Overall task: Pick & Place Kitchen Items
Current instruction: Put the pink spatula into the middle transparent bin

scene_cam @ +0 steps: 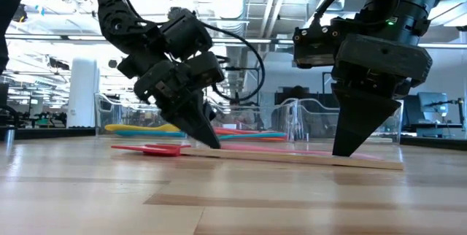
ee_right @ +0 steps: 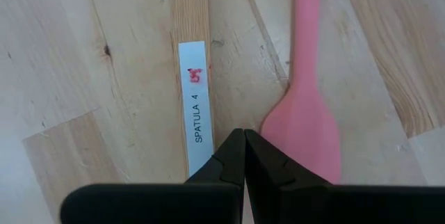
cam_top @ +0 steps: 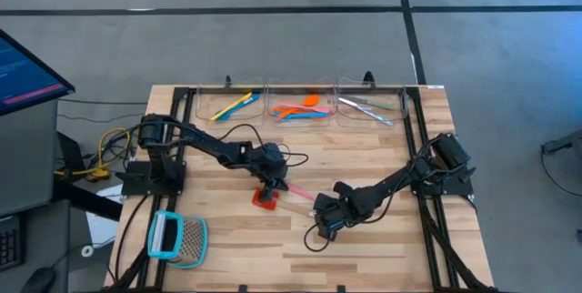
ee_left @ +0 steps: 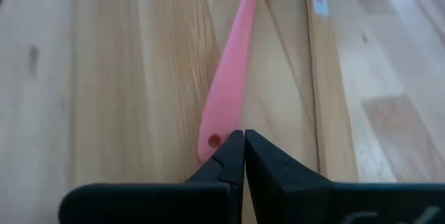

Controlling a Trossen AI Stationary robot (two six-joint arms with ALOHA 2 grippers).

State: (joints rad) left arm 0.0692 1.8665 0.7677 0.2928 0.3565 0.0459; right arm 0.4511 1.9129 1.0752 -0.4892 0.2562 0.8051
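3 clear bins (cam_top: 300, 102), 2 table spatulas (cam_top: 289, 189)

The middle of the surface (cam_top: 364, 247) is crowded: the left tool (cam_top: 268, 188) and right tool (cam_top: 325, 221) are both lowered close together over the pink spatula (cam_top: 298, 193), leaving only a narrow gap between them. The far edge is blocked by clear bins (cam_top: 300, 102). The near-left corner is taken by a teal-framed mesh tool (cam_top: 177, 238). Open wood is left near-right.

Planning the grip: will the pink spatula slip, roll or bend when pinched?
The pink spatula lies flat on the table, so rolling looks unlikely. Its smooth, slim handle may slip from narrow fingers. The thin blade may flex; it is probably light.
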